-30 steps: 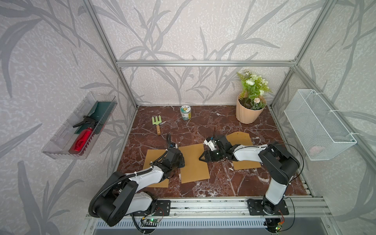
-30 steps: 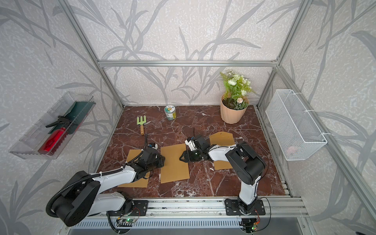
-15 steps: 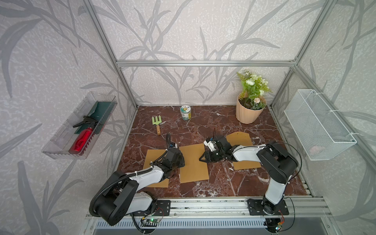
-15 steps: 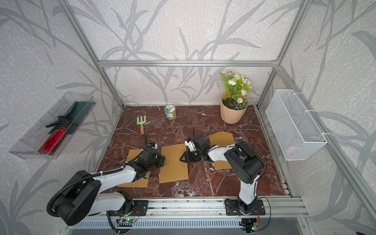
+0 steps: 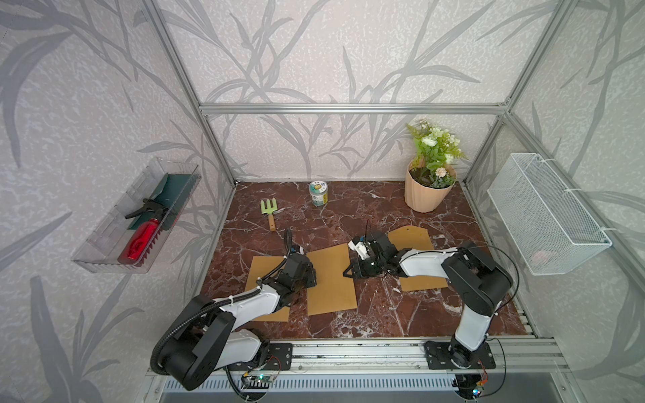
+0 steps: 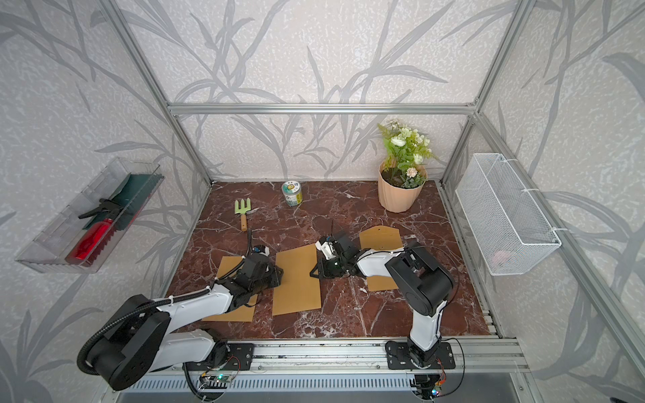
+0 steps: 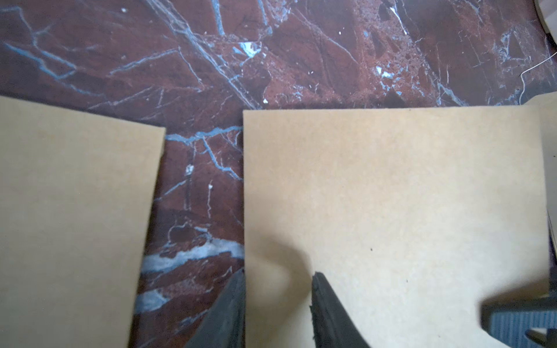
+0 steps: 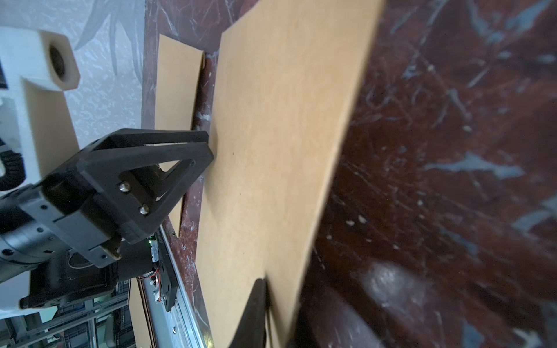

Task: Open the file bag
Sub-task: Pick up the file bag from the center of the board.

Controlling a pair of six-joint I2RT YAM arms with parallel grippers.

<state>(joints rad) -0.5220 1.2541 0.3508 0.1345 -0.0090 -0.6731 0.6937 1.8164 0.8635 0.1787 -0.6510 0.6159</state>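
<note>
What worries me is the pinch on the middle file bag [image 5: 331,279], which lies flat on the table [image 5: 384,314] between two other brown bags [image 5: 261,270] [image 5: 413,237], close to both but not touching them. The right hand [image 5: 346,273] has closed on its near-side edge, and in the right wrist view that edge stands raised off the marble and runs in between the jaws. If they have caught both layers rather than just the top one, I'd expect a pull to lift or drag the whole bag and open nothing. A hard tug could also crease or tear the thin paper. I can't see a flap or a mouth on this bag from here. The left hand [image 7: 277,277] is at the opposite edge with its jaws partly open, one fingertip [image 7: 318,280] on the paper and the other right at the border. The paper lies flat between them, so it is pressing rather than gripping. That light hold may let the bag slide toward the right arm.
</note>
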